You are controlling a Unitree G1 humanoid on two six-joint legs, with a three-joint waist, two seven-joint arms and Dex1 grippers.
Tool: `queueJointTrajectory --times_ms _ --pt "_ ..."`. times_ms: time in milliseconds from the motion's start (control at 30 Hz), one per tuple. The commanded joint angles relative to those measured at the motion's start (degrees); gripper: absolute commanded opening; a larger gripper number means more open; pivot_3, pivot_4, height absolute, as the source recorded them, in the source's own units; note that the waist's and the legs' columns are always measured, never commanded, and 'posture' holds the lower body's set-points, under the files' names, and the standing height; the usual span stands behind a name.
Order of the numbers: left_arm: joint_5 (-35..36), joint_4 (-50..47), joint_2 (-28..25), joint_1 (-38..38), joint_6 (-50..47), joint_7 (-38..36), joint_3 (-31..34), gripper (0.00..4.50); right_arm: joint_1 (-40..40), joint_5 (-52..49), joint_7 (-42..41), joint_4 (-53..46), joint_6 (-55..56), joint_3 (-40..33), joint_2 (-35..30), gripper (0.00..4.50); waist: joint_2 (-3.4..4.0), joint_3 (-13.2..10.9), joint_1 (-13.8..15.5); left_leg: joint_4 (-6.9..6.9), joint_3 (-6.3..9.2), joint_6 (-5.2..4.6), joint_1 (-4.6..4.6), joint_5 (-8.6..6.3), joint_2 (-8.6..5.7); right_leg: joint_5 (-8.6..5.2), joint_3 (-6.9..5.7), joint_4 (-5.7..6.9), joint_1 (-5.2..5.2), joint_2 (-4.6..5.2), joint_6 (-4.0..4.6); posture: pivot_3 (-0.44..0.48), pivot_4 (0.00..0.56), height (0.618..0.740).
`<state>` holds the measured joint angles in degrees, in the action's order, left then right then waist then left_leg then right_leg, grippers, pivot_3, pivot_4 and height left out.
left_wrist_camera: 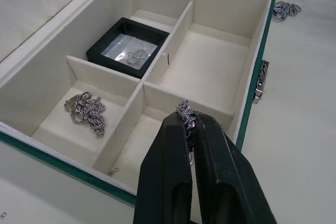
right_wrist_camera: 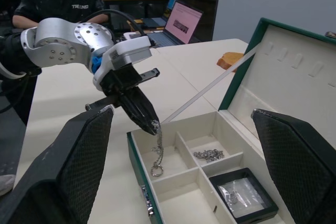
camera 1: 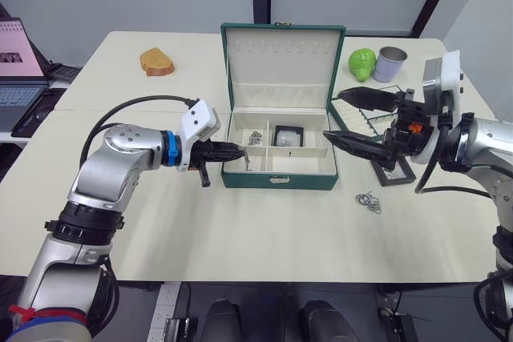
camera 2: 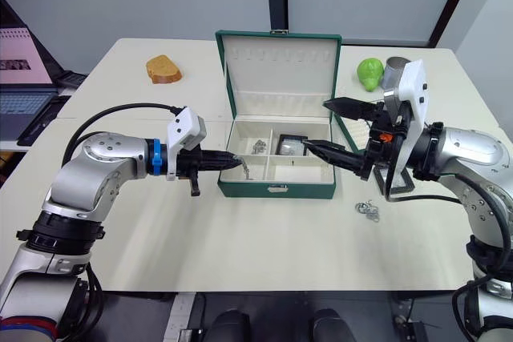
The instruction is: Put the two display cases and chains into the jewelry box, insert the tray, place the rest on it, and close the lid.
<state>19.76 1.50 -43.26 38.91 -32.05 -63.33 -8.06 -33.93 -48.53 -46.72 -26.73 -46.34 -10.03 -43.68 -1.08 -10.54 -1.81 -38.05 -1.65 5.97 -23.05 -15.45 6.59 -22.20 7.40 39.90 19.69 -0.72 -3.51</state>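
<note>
On the pale table (camera 1: 240, 222) the green jewelry box (camera 1: 279, 174) stands open. My left gripper (camera 2: 237, 161) has its jaws clamped on a chain (right_wrist_camera: 157, 153) dangling over the front-left compartment — my right gripper (camera 2: 327, 126) hovers beside the box, jaws wide apart.

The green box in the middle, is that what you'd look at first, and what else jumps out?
Yes: the open green jewelry box sits mid-table with its lid standing up. The left gripper dangles a silvery chain over the box's front-left compartment, while another chain heap and a black display case already lie inside. The right gripper waits wide open beside the box.
</note>
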Motion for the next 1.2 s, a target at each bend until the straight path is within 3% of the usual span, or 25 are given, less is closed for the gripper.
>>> queueJointTrajectory --times_ms 33,300,467,700,900,1067,1200 --pt "-0.12 -0.37 0.25 0.19 0.80 0.55 1.86 0.73 0.12 -1.37 -0.31 -1.82 -0.01 -1.27 -1.19 4.50 0.00 0.00 0.00 0.00 0.00 0.00 0.00 0.00 0.00 0.00 0.00 0.00 -0.01 0.00 0.00 0.000 0.150 0.740" --pt "0.04 0.35 0.98 0.41 1.02 0.91 2.18 3.12 0.20 -0.91 -0.48 -1.17 0.43 -1.00 -1.65 4.50 0.00 0.00 0.00 -0.01 0.00 0.00 0.01 0.00 0.00 0.00 0.00 0.01 0.00 0.00 0.00 0.000 0.150 0.740" --pt "4.90 -2.11 0.71 0.23 -1.68 -1.81 5.04 4.48 0.33 -1.64 -1.53 -1.01 0.19 -1.67 -2.53 4.50 0.00 0.00 0.00 -0.01 0.00 0.00 0.00 0.00 0.00 0.00 -0.01 0.01 0.00 0.00 0.00 0.000 0.150 0.740" --pt "13.79 -6.06 -2.13 -0.66 -9.40 -2.89 12.98 4.48 3.34 -2.48 -5.51 1.52 0.49 -5.21 -7.09 4.50 -0.01 0.00 0.00 -0.01 0.02 -0.01 0.00 0.00 0.01 0.00 -0.02 0.01 -0.01 -0.01 0.00 0.000 0.150 0.740" --pt "19.90 -11.95 -6.13 -9.25 -17.28 3.45 25.20 4.48 13.10 0.70 -6.86 6.01 2.99 -11.16 -9.57 4.50 -0.02 -0.01 -0.03 0.00 0.02 -0.01 0.00 -0.01 0.01 0.00 -0.01 -0.03 -0.03 0.00 0.00 0.000 0.150 0.740" --pt "17.57 -14.96 -7.91 -21.11 -16.68 9.28 34.62 4.48 22.05 6.02 -5.99 12.31 7.87 -15.99 -8.63 4.50 -0.02 0.00 -0.02 0.00 0.02 -0.01 0.04 -0.01 0.02 0.00 0.01 -0.04 -0.06 0.00 0.00 0.000 0.150 0.740" --pt "12.52 -14.66 -4.29 -29.46 -10.72 16.93 38.85 4.48 28.21 12.63 -2.87 19.00 15.61 -17.43 -4.96 4.50 -0.03 -0.01 -0.03 0.01 0.00 -0.01 0.07 -0.01 0.00 0.00 0.01 -0.06 -0.10 0.01 0.00 0.000 0.150 0.740"
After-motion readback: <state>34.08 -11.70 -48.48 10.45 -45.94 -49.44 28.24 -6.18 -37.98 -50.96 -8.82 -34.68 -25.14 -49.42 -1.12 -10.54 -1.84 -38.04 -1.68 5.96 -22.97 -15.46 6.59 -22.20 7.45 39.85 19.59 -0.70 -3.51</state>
